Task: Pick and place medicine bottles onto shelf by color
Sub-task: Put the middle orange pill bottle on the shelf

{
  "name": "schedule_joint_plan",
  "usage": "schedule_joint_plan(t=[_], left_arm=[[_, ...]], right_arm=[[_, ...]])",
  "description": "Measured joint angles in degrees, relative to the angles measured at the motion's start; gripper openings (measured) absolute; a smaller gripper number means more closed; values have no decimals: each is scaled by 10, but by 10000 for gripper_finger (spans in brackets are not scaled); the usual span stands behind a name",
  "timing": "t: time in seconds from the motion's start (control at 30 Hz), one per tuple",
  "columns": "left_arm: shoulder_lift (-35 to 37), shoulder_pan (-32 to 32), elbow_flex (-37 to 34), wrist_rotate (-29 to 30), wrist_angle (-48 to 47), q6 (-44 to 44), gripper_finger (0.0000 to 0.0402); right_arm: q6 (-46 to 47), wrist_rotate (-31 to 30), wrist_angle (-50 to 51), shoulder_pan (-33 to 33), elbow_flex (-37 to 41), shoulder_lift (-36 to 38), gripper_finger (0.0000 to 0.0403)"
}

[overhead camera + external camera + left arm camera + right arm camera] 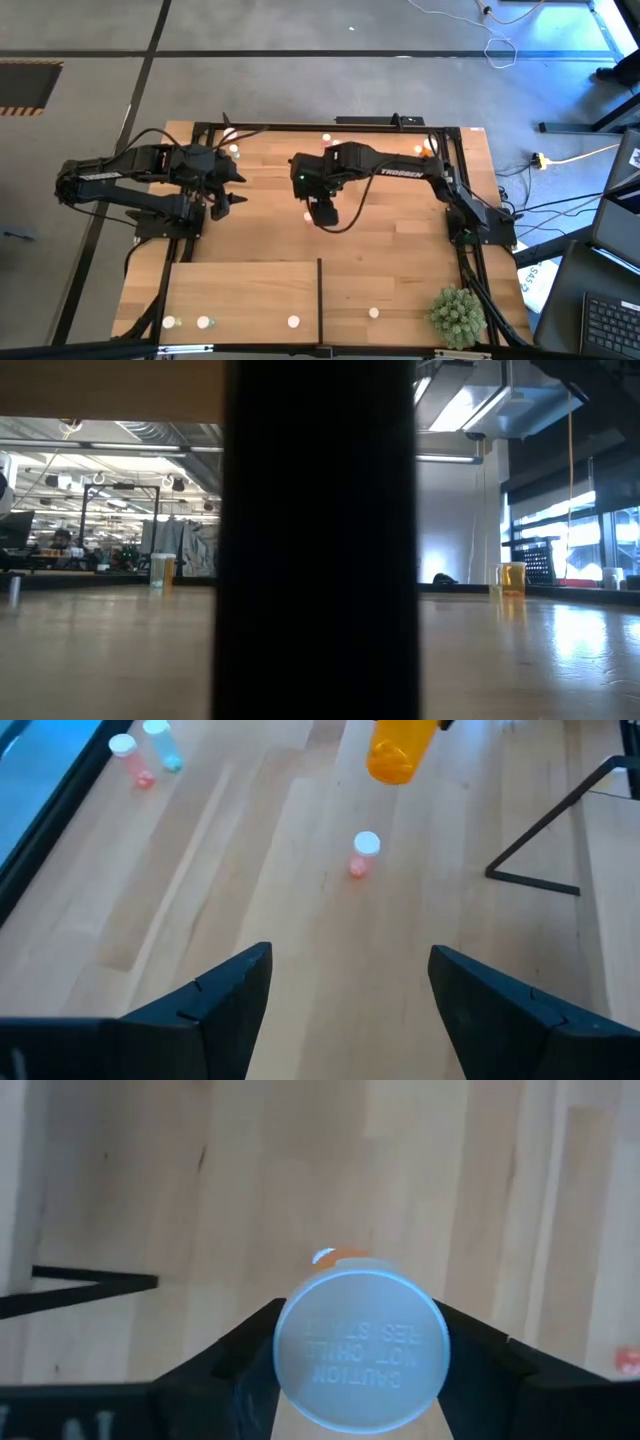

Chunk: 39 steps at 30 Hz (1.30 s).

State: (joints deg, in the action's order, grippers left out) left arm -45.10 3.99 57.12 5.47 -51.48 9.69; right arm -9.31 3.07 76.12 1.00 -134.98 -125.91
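Observation:
My right gripper (322,210) hangs over the middle of the table, shut on an orange medicine bottle (398,750) with a white cap (362,1342). My left gripper (232,190) waits open at the left, with nothing between its fingers (235,990). A small white-capped bottle (362,855) stands on the planks below the held one. The shelf (240,290), a pale board with a thin dark divider (320,295), lies at the near edge. Several bottles (204,322) stand on it. My right gripper pinches the bottle's white cap (300,1350) between its two fingers (240,1355), one on each side of the rim. The fingers come from above, pointing steeply down. The orange body (400,760) hangs below them, lifted clear of the table.
More bottles stand along the far edge (326,138), (234,150), (425,150). A spiky green plant ball (458,315) sits at the near right corner. The dark divider (320,540) blocks the middle of the low view. Bare planks lie between the arms and the shelf.

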Motion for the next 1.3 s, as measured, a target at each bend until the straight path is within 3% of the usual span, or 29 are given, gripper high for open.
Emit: schedule_joint_plan(t=[0.6,0.77,1.3], left_arm=[[-11,-1,0,1,125,-4,264],[-38,-6,0,-5,142,23,264],[-151,-31,0,-7,177,-43,264]], right_arm=[[-28,-35,-74,-14,0,0,209],[-27,-35,-102,-14,0,0,210],[-25,-36,-133,-14,0,0,215]])
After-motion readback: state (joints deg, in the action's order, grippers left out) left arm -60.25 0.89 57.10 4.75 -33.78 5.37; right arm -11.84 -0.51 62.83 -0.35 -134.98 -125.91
